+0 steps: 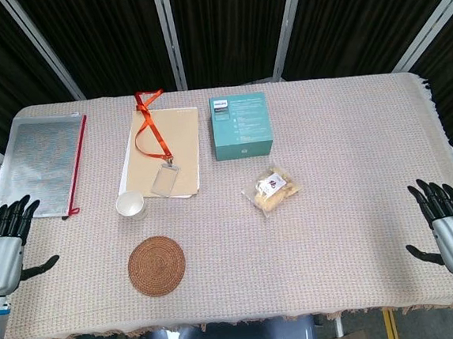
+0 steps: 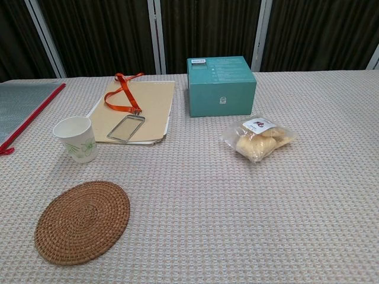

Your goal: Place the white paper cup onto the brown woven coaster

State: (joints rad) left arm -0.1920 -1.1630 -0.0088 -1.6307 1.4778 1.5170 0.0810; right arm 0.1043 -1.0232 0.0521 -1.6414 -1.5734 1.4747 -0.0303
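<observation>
The white paper cup (image 1: 130,205) (image 2: 76,139) stands upright on the tablecloth, just behind the round brown woven coaster (image 1: 156,265) (image 2: 82,220), apart from it. My left hand (image 1: 5,241) hovers at the table's left edge with fingers spread, holding nothing, well left of the cup. At the right edge my right hand (image 1: 446,222) is likewise spread and holds nothing. Neither hand shows in the chest view.
A beige folder (image 1: 160,154) with an orange-lanyard badge (image 1: 164,178) lies behind the cup. A teal box (image 1: 240,125) and a bag of snacks (image 1: 272,188) sit mid-table. A silver zip pouch (image 1: 41,164) lies at far left.
</observation>
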